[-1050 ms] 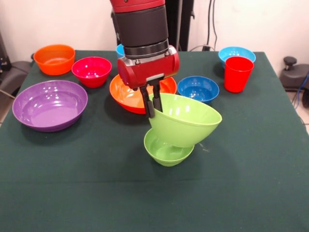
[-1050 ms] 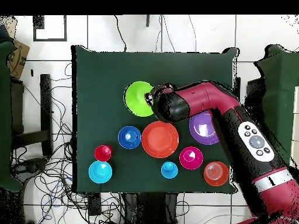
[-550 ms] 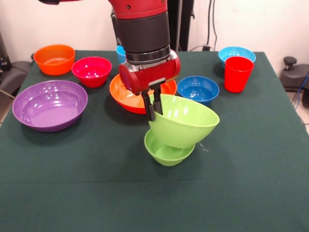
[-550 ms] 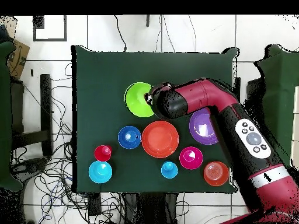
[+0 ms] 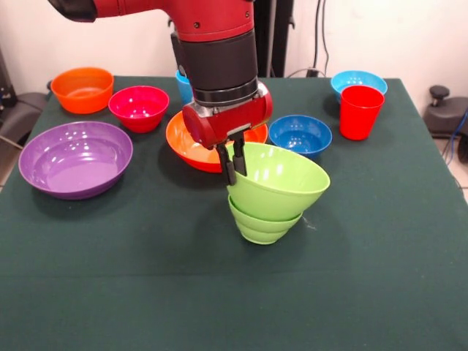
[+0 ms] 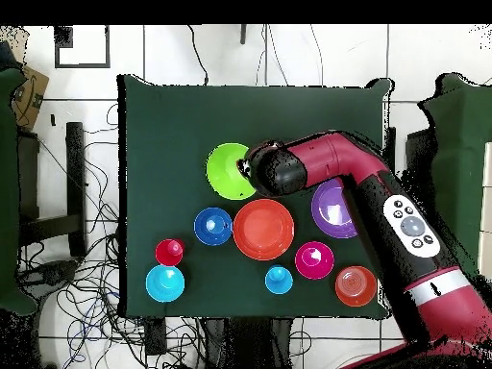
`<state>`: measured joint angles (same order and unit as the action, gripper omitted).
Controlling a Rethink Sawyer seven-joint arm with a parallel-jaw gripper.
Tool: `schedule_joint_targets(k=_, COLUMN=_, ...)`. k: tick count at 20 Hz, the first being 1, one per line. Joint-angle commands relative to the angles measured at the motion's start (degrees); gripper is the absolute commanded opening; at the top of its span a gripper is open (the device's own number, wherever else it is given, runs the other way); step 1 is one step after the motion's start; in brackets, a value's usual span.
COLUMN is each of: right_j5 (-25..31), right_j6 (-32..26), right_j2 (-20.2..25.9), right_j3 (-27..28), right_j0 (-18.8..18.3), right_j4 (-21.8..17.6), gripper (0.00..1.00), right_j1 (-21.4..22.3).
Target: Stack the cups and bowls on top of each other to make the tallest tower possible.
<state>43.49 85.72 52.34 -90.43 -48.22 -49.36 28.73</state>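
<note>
Small lime bowl (image 5: 265,225) mostly hidden now — only its ridged lower wall shows under the large lime bowl (image 5: 281,183), which sits tilted in it, near mid-table. Light blue cup (image 5: 183,82) half covered by the arm in the front view. Gripper (image 5: 232,157) — fingers pinched narrow on the large lime bowl's left rim, one inside, one outside. Overhead, arm covers the gripper; large lime bowl (image 6: 229,171) shows just beside the large orange bowl (image 6: 263,229).
</note>
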Motion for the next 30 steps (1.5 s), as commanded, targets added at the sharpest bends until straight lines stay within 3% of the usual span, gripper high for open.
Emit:
schedule_joint_targets(k=1, right_j5=5.29, right_j6=-17.15, right_j2=-3.71, right_j3=2.63, right_j0=2.45, right_j4=-3.89, gripper=0.0, right_j1=-0.78)
schedule_joint_targets(k=30, right_j5=4.66, right_j6=-15.48, right_j2=-4.43, right_j3=2.86, right_j0=3.38, right_j4=-4.54, gripper=0.0, right_j1=-0.35)
